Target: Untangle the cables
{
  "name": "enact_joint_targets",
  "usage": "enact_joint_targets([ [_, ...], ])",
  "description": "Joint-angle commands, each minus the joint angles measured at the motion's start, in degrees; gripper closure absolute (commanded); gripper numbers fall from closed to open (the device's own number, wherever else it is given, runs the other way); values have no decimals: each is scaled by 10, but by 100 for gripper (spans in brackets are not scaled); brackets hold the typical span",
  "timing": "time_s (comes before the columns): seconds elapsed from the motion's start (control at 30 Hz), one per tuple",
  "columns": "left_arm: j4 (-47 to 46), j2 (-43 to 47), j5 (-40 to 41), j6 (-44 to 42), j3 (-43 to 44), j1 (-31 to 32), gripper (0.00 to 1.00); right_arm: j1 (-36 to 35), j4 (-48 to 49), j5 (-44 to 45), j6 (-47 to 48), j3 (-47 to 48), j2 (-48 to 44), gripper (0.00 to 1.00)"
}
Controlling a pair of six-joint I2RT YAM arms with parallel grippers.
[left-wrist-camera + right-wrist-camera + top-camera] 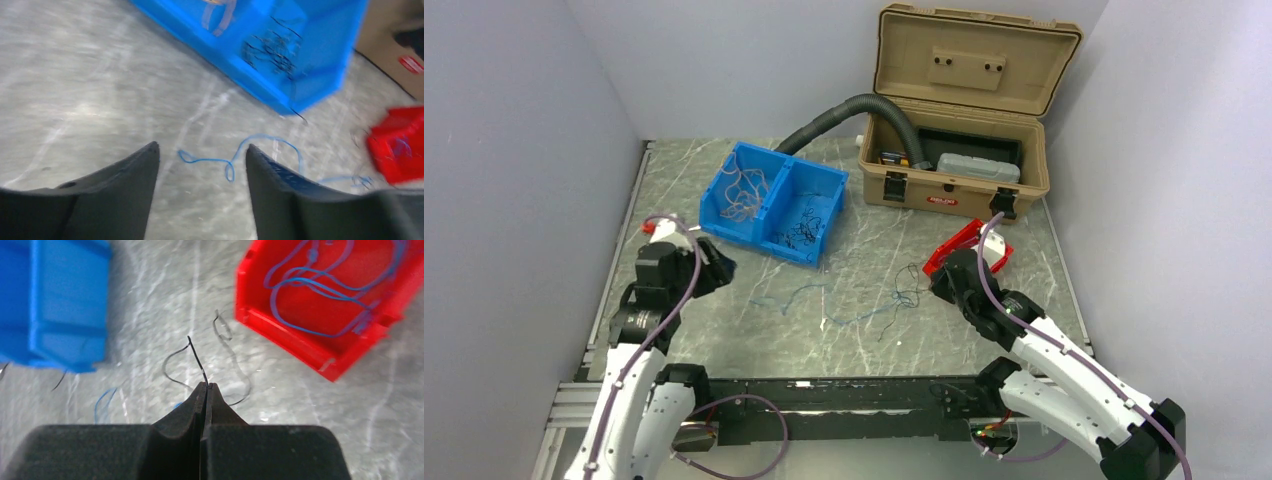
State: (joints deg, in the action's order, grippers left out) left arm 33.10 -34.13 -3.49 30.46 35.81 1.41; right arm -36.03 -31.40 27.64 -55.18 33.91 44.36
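Note:
Thin blue wires [824,305] and black wires [907,295] lie tangled on the table's middle. My left gripper [202,152] is open and empty, above a looped blue wire [227,162]; in the top view it [721,268] hangs beside the blue bin. My right gripper [206,386] is shut on a black wire [196,356] that curls up from its tips; in the top view it [936,283] is beside the red bin. More black wire [235,365] lies on the table beyond it.
A blue two-part bin [774,200] holds whitish wires on its left and black wires on its right. A red bin [320,300] holds blue wires. A tan open toolbox [959,110] and a black corrugated hose [849,115] stand at the back.

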Motion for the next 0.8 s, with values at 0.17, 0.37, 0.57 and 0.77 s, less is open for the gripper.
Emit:
enact_joint_targets([
  [0.17, -108, -90, -55, -33, 22, 241, 8, 1, 138, -151, 151, 40, -13, 100],
  [0.37, -238, -177, -79, -53, 23, 351, 10, 1, 122, -178, 189, 107, 13, 100],
  [0.57, -303, -229, -66, -109, 46, 428, 13, 1, 118, -188, 203, 173, 31, 100],
  [0.77, -372, -232, -56, -128, 35, 457, 17, 1, 93, -159, 194, 263, 63, 100],
])
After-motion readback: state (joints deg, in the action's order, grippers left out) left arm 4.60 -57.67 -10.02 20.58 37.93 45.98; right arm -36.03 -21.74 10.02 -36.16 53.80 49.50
